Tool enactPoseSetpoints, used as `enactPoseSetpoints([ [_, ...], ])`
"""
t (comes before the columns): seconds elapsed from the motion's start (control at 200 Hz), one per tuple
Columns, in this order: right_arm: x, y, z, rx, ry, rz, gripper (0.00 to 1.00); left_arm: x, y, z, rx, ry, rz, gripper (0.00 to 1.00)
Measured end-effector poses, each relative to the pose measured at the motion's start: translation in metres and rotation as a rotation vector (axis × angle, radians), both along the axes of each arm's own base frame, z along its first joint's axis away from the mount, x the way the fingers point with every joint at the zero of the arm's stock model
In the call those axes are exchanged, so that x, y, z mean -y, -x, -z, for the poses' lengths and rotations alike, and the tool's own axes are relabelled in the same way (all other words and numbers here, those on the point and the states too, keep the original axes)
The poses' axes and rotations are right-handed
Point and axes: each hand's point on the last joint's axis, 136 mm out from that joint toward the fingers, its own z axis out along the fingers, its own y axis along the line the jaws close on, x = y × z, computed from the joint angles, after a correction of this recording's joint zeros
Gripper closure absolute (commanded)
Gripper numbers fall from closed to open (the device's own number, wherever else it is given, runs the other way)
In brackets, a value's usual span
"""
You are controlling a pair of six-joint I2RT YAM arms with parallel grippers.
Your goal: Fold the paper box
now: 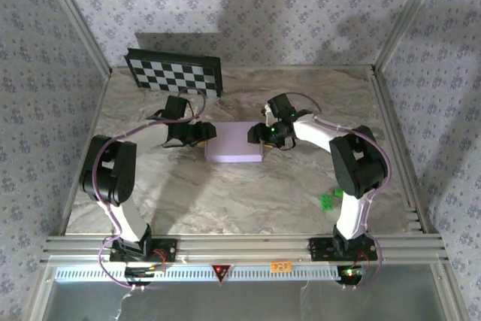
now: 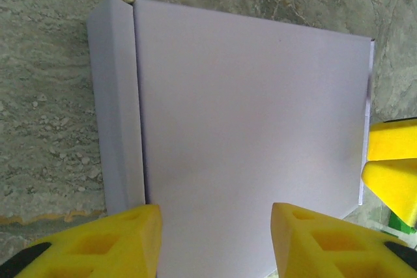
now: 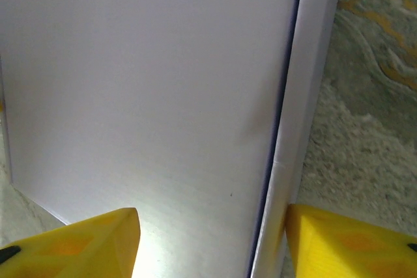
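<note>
Pale-lavender card: the paper box (image 1: 234,143) is closed up into a low, flat rectangle with a plain, smooth, unprinted lid.
Box position: it lies flat near the middle of the marbled table (image 1: 225,193), in front of the checkerboard panel (image 1: 174,73) and between the two grippers.
Box edges, left wrist view: the paper box (image 2: 247,115) has a narrow side wall down its left edge, meeting the lid at a crisp crease.
Box edges, right wrist view: on the paper box (image 3: 143,83) a thin dark seam separates the lid from a side strip on the right.
Left tool: the left gripper (image 1: 201,134) is at the box's left end. Its yellow jaws are apart (image 2: 216,216), with lid showing in the gap. I cannot tell whether they touch the card.
Right tool: the right gripper (image 1: 263,134) is at the box's right end. Its jaws are apart (image 3: 212,219) and straddle the seam. Its yellow fingers (image 2: 391,161) show at the box's right edge.
Green pieces (image 1: 328,199): small, near the right arm, well apart from the box.
</note>
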Motion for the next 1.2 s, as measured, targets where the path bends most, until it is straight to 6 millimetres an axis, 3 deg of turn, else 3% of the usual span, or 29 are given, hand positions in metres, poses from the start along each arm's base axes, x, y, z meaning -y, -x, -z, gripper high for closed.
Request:
enactPoseSetpoints([
  [0.115, -0.009, -0.004, -0.002, 0.007, -0.010, -0.007, 0.41, -0.002, -0.005, -0.002, 0.008, 0.002, -0.008, 0.54],
  [0.245, -0.042, -0.002, -0.008, 0.029, -0.046, -0.055, 0.42, -0.010, -0.008, -0.002, 0.007, -0.002, -0.022, 0.54],
  [0.44, -0.088, -0.005, -0.018, 0.071, -0.092, -0.108, 0.42, -0.054, -0.021, -0.003, 0.009, -0.037, -0.102, 0.48],
  [0.645, -0.089, -0.007, -0.010, 0.055, -0.081, -0.088, 0.41, -0.101, -0.024, -0.033, 0.085, -0.124, -0.184, 0.41],
  [0.78, -0.087, -0.009, -0.010, 0.052, -0.082, -0.082, 0.40, -0.123, -0.023, -0.034, 0.088, -0.175, -0.219, 0.40],
  [1.084, -0.095, -0.008, -0.004, 0.029, -0.097, -0.102, 0.40, -0.120, -0.009, 0.009, -0.052, -0.148, -0.194, 0.47],
  [1.204, -0.101, -0.006, -0.002, 0.021, -0.102, -0.113, 0.41, -0.118, -0.007, 0.016, -0.073, -0.138, -0.190, 0.49],
])
